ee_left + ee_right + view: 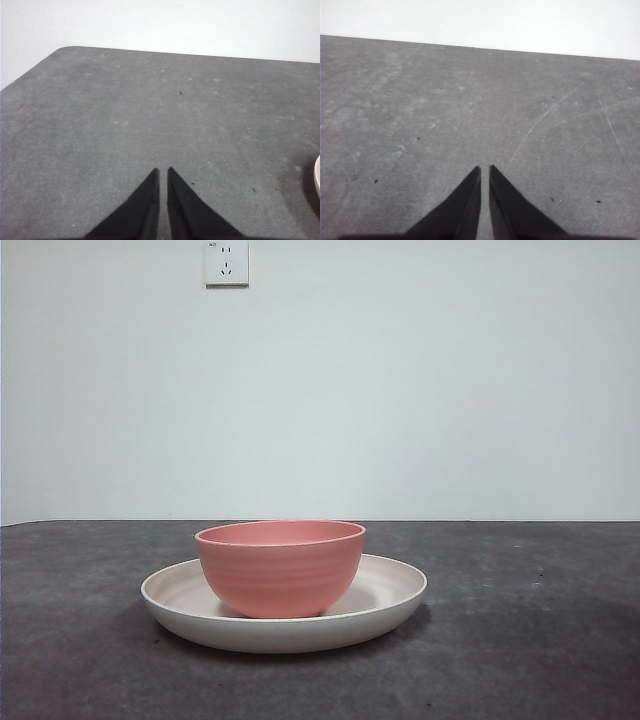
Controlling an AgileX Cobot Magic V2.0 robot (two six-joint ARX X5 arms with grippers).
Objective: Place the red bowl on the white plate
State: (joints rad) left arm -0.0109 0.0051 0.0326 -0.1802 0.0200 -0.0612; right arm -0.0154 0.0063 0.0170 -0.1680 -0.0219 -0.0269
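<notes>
At the centre of the dark grey tabletop (540,640), the red bowl (280,568) stands upright inside the white plate (390,592). The bowl is small, round and deep, salmon-pink to coral in colour, with a matte surface and faint horizontal ridges running around its outer wall. Its rim is level and its inside is visible only as a thin band just below the rim. The base of the bowl rests on the floor of the plate, roughly at the middle, set slightly toward the left side as seen in the front view. The plate is wide, shallow and off-white, with a raised sloping rim that extends well beyond the bowl on both sides; it lies flat on the tabletop and casts a soft shadow beneath its edge.

Behind the tabletop is a plain white wall carrying a white power socket (226,262).

The left tool (162,172) is over bare tabletop with its jaws pressed nearly together, only a thin slit between the tips, and it grips nothing. A sliver of the plate's rim (317,177) shows at the edge of the left wrist view. The right tool (484,170) is likewise over bare tabletop, jaws nearly together and empty.
</notes>
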